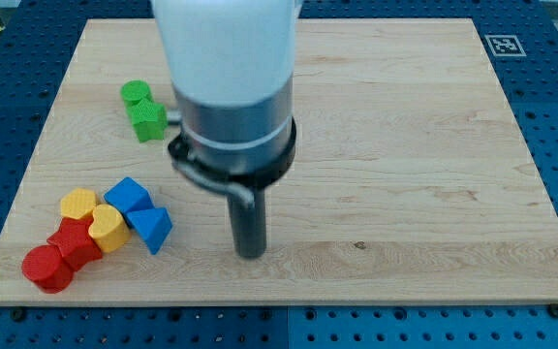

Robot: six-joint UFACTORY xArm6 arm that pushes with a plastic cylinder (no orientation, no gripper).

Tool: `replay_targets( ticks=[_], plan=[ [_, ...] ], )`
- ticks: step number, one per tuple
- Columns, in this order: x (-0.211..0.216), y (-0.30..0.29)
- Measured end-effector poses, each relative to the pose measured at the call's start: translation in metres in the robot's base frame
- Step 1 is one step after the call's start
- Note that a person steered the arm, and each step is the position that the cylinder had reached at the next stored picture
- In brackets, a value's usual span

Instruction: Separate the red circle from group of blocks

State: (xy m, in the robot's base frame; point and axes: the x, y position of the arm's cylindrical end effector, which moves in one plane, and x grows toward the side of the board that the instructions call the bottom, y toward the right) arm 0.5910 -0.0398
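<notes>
The red circle [46,269] sits at the view's bottom left, at the low end of a cluster of blocks. It touches a red block [76,240] just up and right of it. Two yellow blocks [78,204] [108,229] and two blue blocks [128,195] [150,229] make up the rest of the cluster. My tip [250,254] rests on the board to the right of the cluster, about a hundred pixels right of the nearer blue block and touching no block.
A green circle [136,93] and a green star-like block [147,120] sit together at the view's upper left. The wooden board [405,145] lies on a blue perforated table. A fiducial tag [504,45] marks the top right corner.
</notes>
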Motion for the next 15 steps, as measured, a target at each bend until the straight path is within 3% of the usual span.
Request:
replay_targets(
  ticks=[1, 2, 3, 4, 5, 7, 8, 10, 15],
  plan=[
    [0.028, -0.034],
    [0.01, -0.018],
    [-0.041, 0.001],
    [-0.098, -0.035],
    [-0.126, -0.087],
    [-0.126, -0.236],
    [-0.09, -0.263],
    [0.027, -0.252],
    [0.025, -0.136]
  ],
)
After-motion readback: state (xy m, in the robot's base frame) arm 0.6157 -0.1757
